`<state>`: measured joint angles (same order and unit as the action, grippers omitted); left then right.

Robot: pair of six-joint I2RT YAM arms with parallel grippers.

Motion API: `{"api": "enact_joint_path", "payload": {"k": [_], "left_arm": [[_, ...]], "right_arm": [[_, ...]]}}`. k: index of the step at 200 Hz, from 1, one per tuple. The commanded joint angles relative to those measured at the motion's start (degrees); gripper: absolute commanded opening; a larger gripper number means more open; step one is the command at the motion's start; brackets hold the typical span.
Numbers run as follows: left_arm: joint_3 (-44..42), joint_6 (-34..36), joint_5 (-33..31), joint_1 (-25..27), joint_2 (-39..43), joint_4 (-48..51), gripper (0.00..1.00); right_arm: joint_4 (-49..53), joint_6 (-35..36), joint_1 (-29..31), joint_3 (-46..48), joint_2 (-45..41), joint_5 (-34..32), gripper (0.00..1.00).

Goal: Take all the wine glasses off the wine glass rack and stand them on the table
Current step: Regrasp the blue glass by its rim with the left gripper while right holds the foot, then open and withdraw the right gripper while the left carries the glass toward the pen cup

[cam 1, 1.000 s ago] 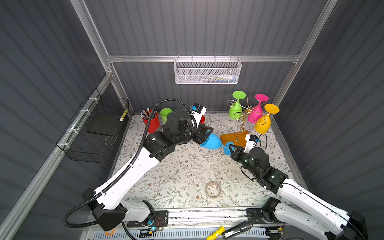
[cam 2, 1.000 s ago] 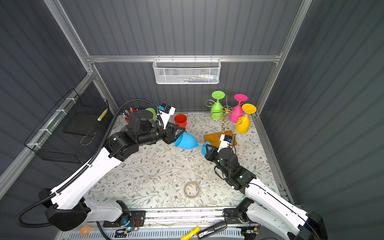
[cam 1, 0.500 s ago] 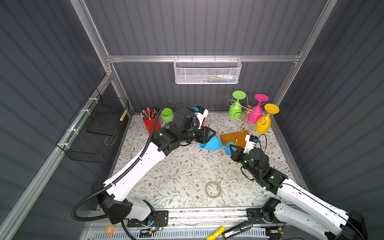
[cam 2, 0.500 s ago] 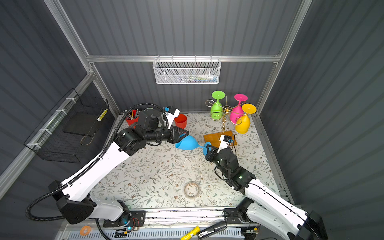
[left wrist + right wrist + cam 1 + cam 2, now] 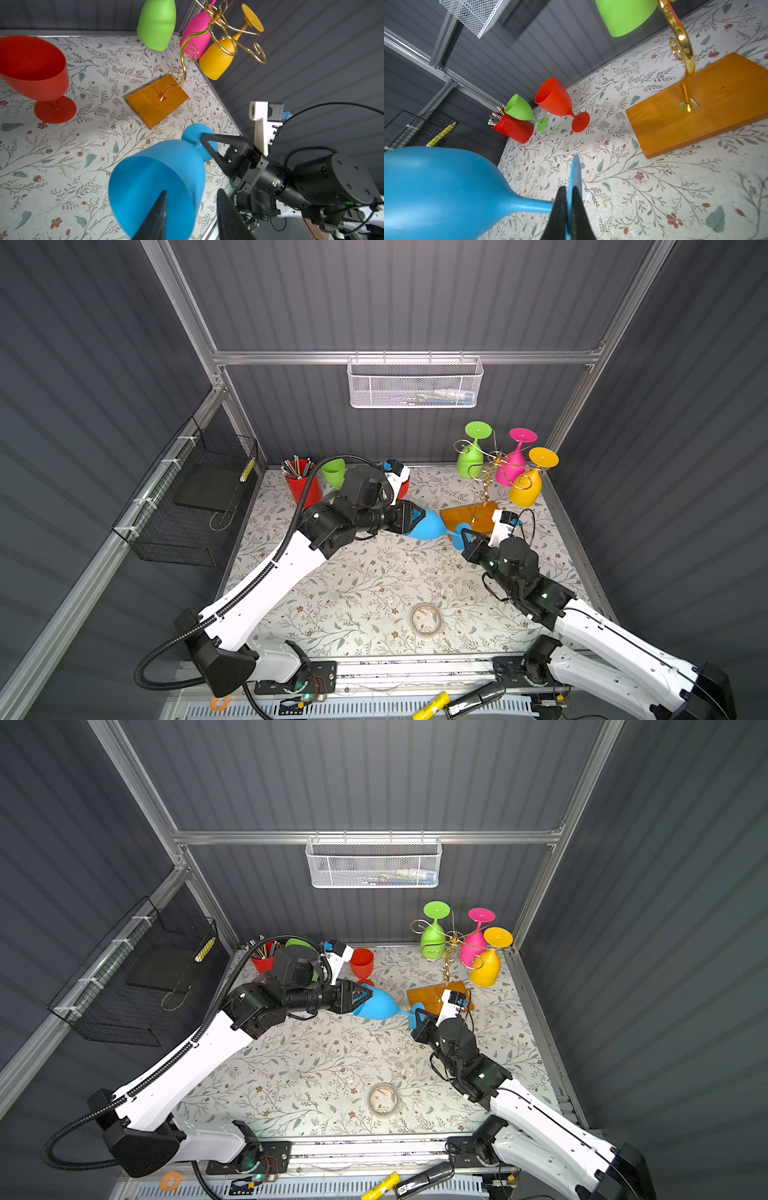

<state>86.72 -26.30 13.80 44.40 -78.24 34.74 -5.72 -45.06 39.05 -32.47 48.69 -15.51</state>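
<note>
Blue glass (image 5: 428, 526) off rack (image 5: 465, 514), mid-frame, lying sideways, long axis left-right: bowl at left gripper (image 5: 419, 516), foot at right gripper (image 5: 462, 534). Right clamped on foot. Left straddles bowl rim, 1 finger (image 5: 155, 216) inside; grip unclear.

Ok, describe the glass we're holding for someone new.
Find the wine glass rack in the back right corner. Just in front of it, the blue wine glass lies sideways, its foot pinched by the right gripper. It is the only blue one; others hang or stand.
</note>
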Motion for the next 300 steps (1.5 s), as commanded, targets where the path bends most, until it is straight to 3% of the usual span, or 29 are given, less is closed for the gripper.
{"api": "enact_joint_path", "payload": {"k": [1,70,152,176,187,232,265,300], "left_arm": [[-1.35,-1.2,1.76,-0.37,0.37,0.36,0.4],[-1.75,-3.06,4.64,-0.37,-2.48,-3.34,0.37],[1.35,-1.63,5.53,-0.37,-5.74,-1.7,0.0],[4.21,-0.26,2.62,-0.5,-6.44,1.0,0.0],[5.77,0.43,1.92,-0.63,-6.78,2.34,0.0],[11.73,3.24,2.43,-3.42,-7.46,6.58,0.0],[17.71,5.36,2.72,-7.5,-8.72,10.17,0.0],[23.4,7.41,5.61,-15.49,-12.03,14.21,0.0]], "right_arm": [[-1.48,0.96,0.02,0.35,-0.55,-1.02,0.0],[-2.1,1.29,-0.02,0.52,0.35,-0.97,0.0],[-1.84,2.78,0.16,0.32,0.78,-1.5,0.0],[-0.62,4.41,0.4,-0.87,1.58,-1.48,0.0],[-0.48,5.57,0.51,-1.39,1.85,-1.76,0.09],[-2.55,13.59,1.33,-1.98,1.08,-2.36,0.62],[-2.85,17.48,1.43,-1.66,1.05,-3.3,0.74],[-7.37,24.15,3.12,0.81,0.83,-0.87,0.83]]}}
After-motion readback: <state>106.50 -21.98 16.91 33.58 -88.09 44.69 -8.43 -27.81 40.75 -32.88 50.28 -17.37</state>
